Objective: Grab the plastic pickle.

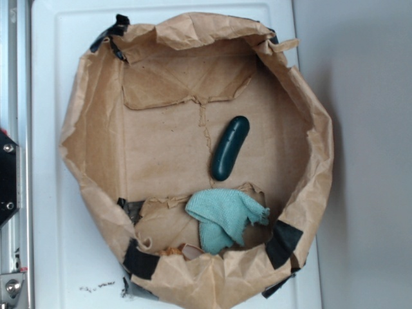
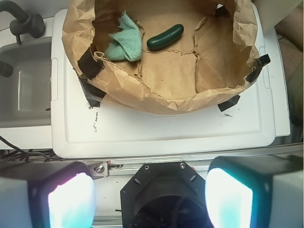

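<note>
The plastic pickle [image 1: 230,148] is a glossy dark green capsule lying on the floor of a brown paper-lined bin [image 1: 96,148], right of centre. In the wrist view the pickle [image 2: 165,37] lies near the bin's far wall. My gripper [image 2: 150,197] is open and empty, its two pads [image 2: 71,202] wide apart at the bottom of the wrist view, high above and well short of the bin. The gripper does not show in the exterior view.
A light teal cloth rag [image 1: 225,217] lies crumpled just below the pickle, also seen in the wrist view [image 2: 126,44]. The bin stands on a white board [image 2: 166,128]. A grey sink basin [image 2: 23,90] is at left. Black tape [image 1: 282,243] holds the paper.
</note>
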You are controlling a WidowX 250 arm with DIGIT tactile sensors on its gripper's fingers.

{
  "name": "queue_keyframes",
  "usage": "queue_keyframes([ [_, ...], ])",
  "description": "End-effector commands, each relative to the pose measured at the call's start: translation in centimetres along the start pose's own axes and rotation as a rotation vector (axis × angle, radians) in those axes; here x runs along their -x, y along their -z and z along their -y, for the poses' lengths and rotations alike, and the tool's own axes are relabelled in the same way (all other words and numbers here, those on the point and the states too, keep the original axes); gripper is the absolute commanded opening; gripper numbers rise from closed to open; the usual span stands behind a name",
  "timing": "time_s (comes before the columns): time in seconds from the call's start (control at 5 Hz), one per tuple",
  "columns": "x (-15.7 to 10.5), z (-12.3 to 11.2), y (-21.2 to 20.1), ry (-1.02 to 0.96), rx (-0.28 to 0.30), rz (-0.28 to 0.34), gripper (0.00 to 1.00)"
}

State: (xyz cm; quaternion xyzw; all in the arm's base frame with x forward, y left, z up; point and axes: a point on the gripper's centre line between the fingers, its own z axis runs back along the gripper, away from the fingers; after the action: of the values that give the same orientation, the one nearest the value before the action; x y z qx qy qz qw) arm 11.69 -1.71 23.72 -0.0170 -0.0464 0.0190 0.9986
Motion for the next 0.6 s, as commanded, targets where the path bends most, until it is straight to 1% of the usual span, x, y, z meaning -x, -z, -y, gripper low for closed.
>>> queue_keyframes([
  [0.0,0.0,0.0,0.0,0.000,0.000,0.000,1.00],
  [0.2,-2.6,1.4,1.4,-0.118,0.015,0.015,1.00],
  [0.4,-4.9,1.2,2.6,-0.219,0.009,0.031,1.00],
])
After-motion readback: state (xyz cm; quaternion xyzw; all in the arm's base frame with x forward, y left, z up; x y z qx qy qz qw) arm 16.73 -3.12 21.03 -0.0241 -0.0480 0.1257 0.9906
